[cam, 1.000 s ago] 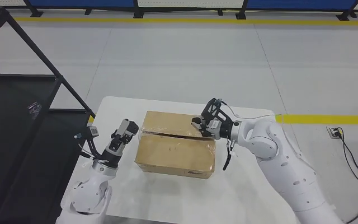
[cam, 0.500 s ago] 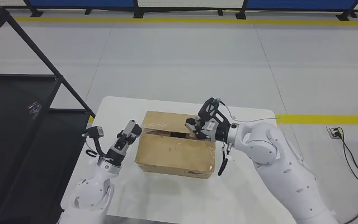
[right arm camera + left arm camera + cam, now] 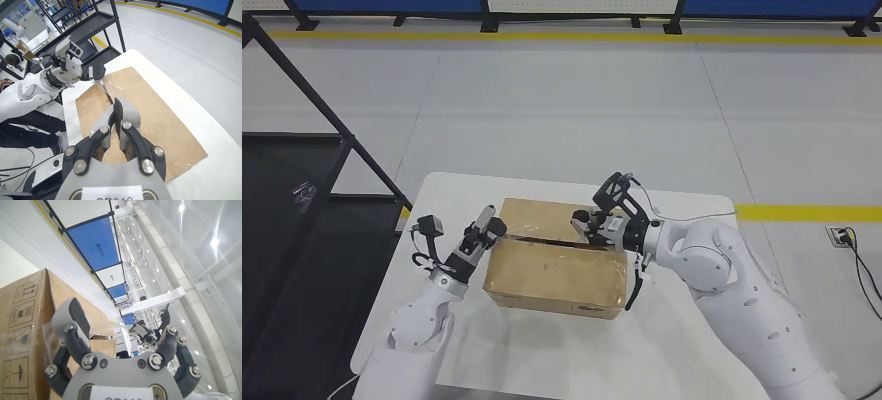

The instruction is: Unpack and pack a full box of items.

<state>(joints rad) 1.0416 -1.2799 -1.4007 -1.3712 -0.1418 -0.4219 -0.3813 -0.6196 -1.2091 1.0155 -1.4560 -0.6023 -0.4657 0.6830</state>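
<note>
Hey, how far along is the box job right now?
Done: the tape along the top seam of the box looks split. In hand: the right gripper sits shut at the seam, the left gripper open at the box's end. Left: the flaps lie nearly flat, so opening, unpacking and repacking remain.

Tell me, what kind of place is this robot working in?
Probably a factory hall or robot test lab, not a home. A yellow line is painted on the floor, blue partition panels fence the area, and a black metal rack stands beside the table holding a cardboard box.
</note>
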